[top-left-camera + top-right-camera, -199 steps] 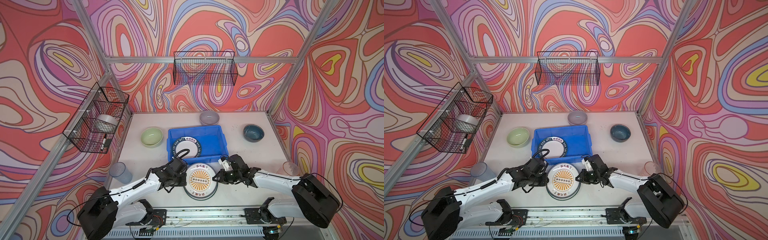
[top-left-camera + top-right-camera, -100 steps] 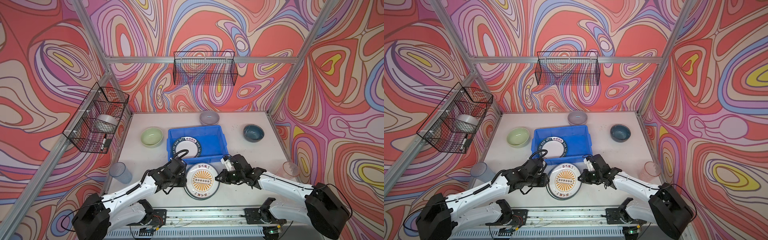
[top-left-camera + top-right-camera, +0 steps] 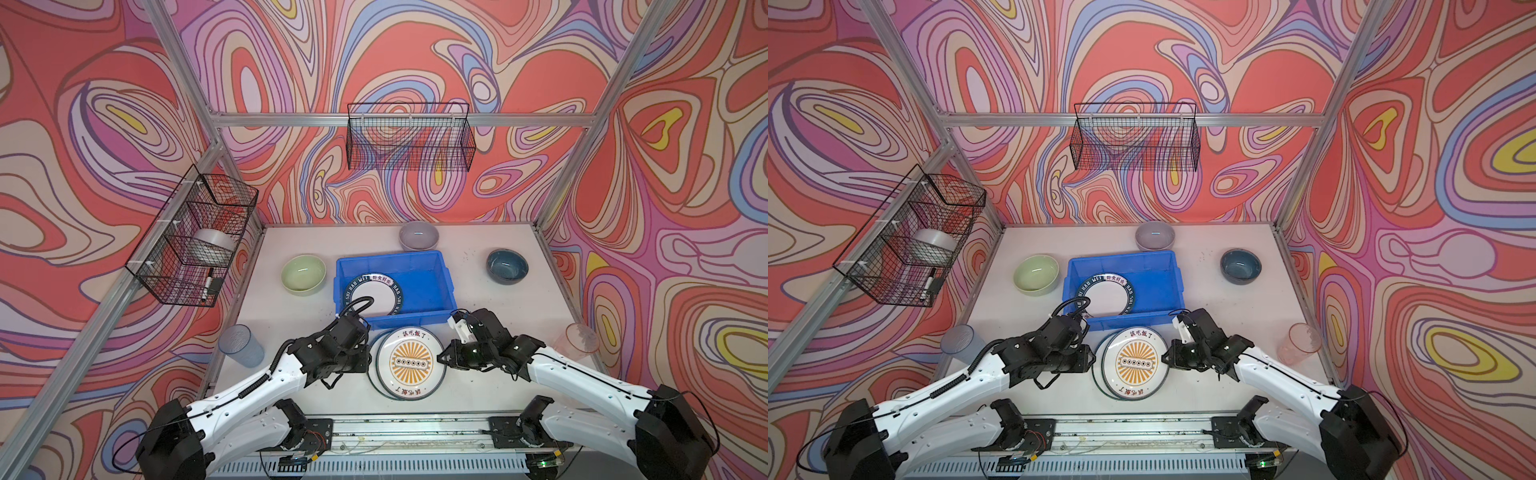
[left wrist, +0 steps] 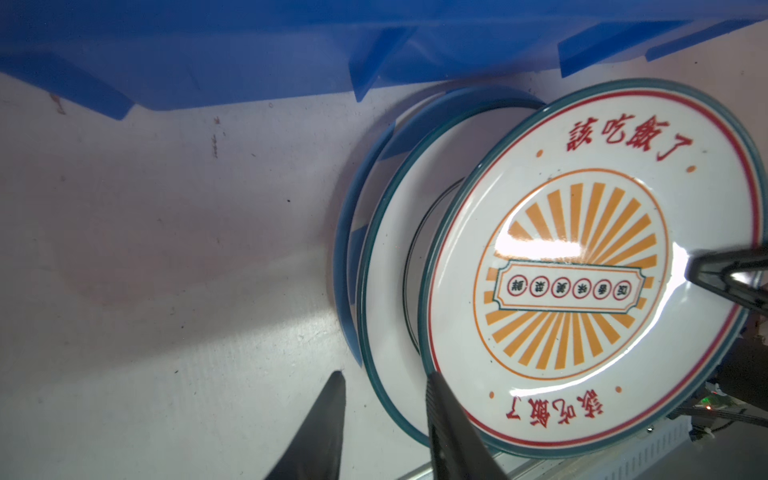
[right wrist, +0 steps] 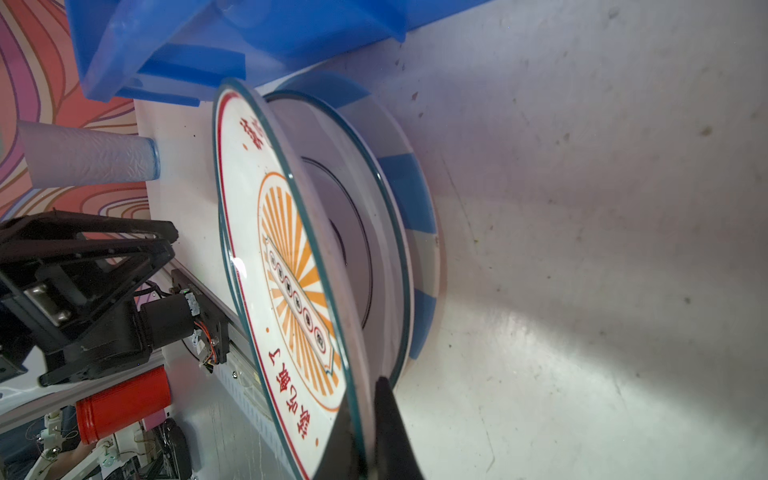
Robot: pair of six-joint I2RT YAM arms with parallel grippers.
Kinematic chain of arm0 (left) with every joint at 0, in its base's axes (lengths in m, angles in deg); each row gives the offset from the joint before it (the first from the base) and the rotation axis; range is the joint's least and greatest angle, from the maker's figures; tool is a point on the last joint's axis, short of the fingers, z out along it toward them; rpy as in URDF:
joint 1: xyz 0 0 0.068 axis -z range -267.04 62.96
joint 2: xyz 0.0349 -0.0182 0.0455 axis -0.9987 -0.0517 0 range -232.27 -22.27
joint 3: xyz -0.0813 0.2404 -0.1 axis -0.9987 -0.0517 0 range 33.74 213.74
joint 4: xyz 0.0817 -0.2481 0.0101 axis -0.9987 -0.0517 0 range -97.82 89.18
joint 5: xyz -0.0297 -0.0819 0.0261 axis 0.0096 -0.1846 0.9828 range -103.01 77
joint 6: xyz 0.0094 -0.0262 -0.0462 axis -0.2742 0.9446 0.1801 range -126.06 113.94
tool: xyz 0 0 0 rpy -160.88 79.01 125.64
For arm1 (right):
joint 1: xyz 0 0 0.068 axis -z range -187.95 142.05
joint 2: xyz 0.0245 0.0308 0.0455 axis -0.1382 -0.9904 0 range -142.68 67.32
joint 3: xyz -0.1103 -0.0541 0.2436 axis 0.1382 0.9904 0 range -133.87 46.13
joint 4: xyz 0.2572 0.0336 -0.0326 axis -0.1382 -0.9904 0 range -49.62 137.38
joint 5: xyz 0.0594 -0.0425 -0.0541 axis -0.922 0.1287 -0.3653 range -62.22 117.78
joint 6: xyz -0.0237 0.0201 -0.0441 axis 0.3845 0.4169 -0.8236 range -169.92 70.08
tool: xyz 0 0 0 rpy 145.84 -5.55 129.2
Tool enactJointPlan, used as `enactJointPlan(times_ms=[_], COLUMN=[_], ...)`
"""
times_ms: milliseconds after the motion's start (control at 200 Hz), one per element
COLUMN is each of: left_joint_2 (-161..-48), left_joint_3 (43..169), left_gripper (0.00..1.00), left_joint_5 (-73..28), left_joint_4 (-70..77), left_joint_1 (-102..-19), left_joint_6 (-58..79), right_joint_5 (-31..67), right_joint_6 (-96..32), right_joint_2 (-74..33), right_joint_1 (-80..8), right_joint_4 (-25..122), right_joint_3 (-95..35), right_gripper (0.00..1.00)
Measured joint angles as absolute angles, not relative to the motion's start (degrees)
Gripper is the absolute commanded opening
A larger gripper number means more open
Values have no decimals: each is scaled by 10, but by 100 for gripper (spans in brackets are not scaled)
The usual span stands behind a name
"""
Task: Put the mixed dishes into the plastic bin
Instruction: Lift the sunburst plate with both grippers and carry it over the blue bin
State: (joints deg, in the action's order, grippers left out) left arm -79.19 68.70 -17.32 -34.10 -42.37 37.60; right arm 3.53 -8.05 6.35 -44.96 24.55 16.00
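1. Convention: 12 o'clock is the back wall, 6 o'clock the arm rail; bearings are taken from the plastic bin [image 3: 424, 286].
2. Surface: white table [image 3: 469, 270], scuffed and speckled in the wrist views; walls carry red, lilac and cream swirls.
3. 6 o'clock, just beside the bin: orange sunburst plate [image 3: 409, 363]; right gripper [image 3: 442, 359] clamped on its 3 o'clock rim; left gripper [image 3: 365, 359] at its 9 o'clock edge.
4. 8 o'clock: blue tumbler [image 3: 241, 345]; 4 o'clock: pink tumbler [image 3: 575, 343].
5. Inside the bin, left half: dark-rimmed lettered plate [image 3: 372, 293].
6. 9 o'clock: pale green bowl [image 3: 303, 274]; 3 o'clock: teal bowl [image 3: 507, 266]; 1 o'clock, just beside the far rim: lilac bowl [image 3: 419, 235].
7. Walls: side wire basket [image 3: 191, 241] holding a white roll [image 3: 214, 245]; back wire basket [image 3: 409, 137].
8. Wrist views only: the sunburst plate tilts above a green-rimmed plate [image 4: 390, 266] and a blue-white striped plate [image 4: 345, 249]; left jaws stand parted, holding nothing.
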Motion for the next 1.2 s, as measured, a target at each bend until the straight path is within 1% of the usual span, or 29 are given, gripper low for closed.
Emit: enactJointPlan(times_ms=[85,135,230,331,516,681,811,882,1002,1202], left_joint_2=[-782,-775,-756,-742,-733,-733,-737,-747,-776,-833], left_joint_3=[691,696,706,729,782,813,833,848,858,858], left_gripper=[52,55,59,60,60,59,57,55,50,47], left_joint_5=[-165,-161,-150,-132,-116,-121,-127,-128,-128,-137], left_joint_4=[-357,-366,-382,-406,-444,-463,-469,-469,-462,-437], left_joint_1=[-424,-424,-424,-424,-449,-519,-570,-591,-629,-673], left_joint_6=[377,377,377,376,360,328,303,290,275,254], right_joint_5=[38,41,47,56,81,139,171,187,217,243], right_joint_6=[-84,-87,-92,-95,-100,-105,-115,-119,-125,-131], right_joint_2=[70,75,88,103,119,103,56,25,-24,-102], right_joint_1=[-450,-450,-450,-450,-450,-450,-450,-450,-450,-450], right_joint_4=[225,209,178,140,88,60,60,67,93,149], right_joint_3=[149,139,113,75,-14,-83,-121,-141,-167,-205], right_gripper=[0,0,0,0,0,0,0,0,0,0])
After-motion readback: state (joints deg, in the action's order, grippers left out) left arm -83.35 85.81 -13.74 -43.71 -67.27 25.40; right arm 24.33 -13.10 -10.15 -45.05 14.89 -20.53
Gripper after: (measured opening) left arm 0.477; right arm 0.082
